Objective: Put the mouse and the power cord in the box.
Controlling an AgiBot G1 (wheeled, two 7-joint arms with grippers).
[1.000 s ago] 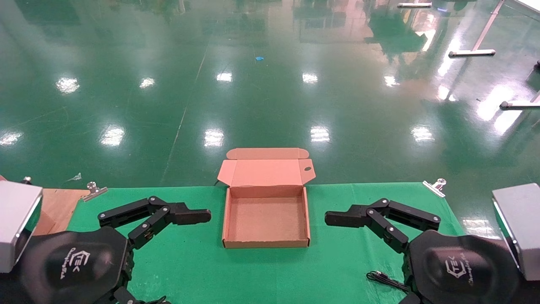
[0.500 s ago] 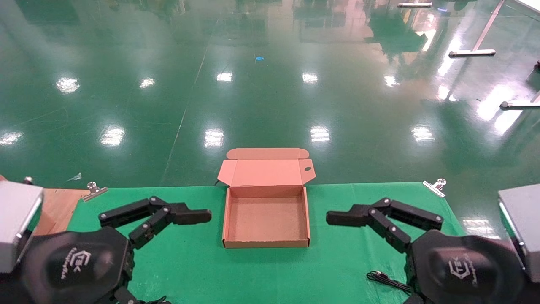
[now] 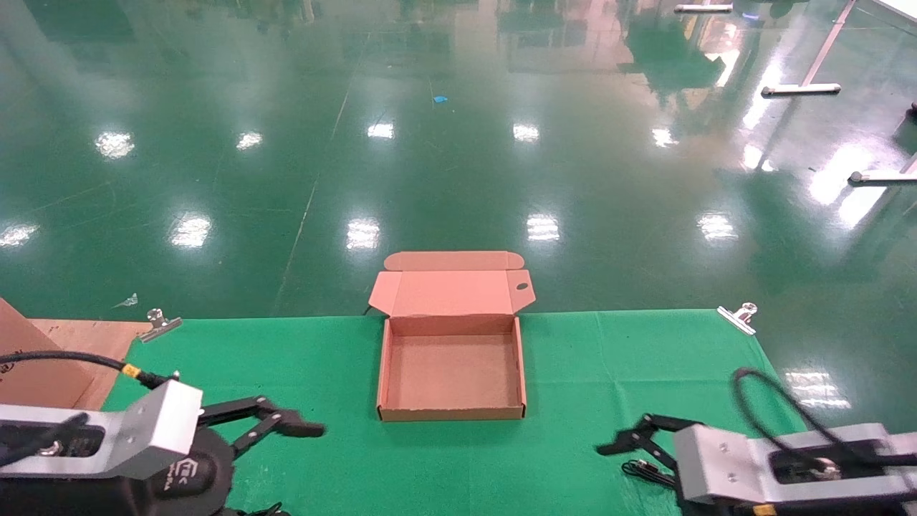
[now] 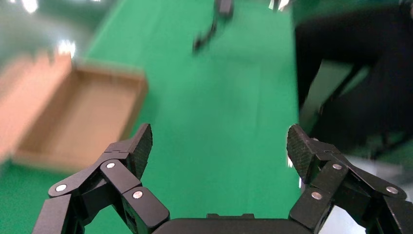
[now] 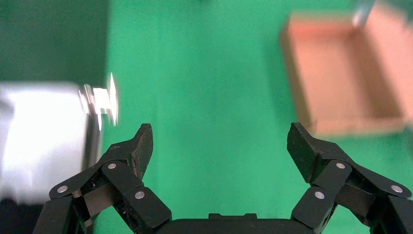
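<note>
The box [image 3: 451, 412] stands open in the middle of the green cloth, its lid [image 3: 451, 292] folded back and nothing inside. The mouse is out of view. My left gripper [image 3: 290, 428] hangs low at the near left, open and holding nothing [image 4: 219, 141]; the box [image 4: 73, 122] lies off to its side. My right gripper [image 3: 622, 444] sits low at the near right, also open with nothing in it [image 5: 219, 139], and the box [image 5: 341, 83] shows beyond it. A thin black cable [image 3: 648, 471] lies on the cloth beside the right gripper.
A larger brown cardboard piece [image 3: 36, 358] stands at the table's left end. Metal clips [image 3: 159, 324] [image 3: 738, 317] pin the green cloth [image 3: 322, 358] at its far corners. Beyond the far edge is shiny green floor.
Both arms have drawn back toward the near edge and turned, so their grey wrist housings now show on top. The grippers sit lower and farther from the box. The box has not moved.
</note>
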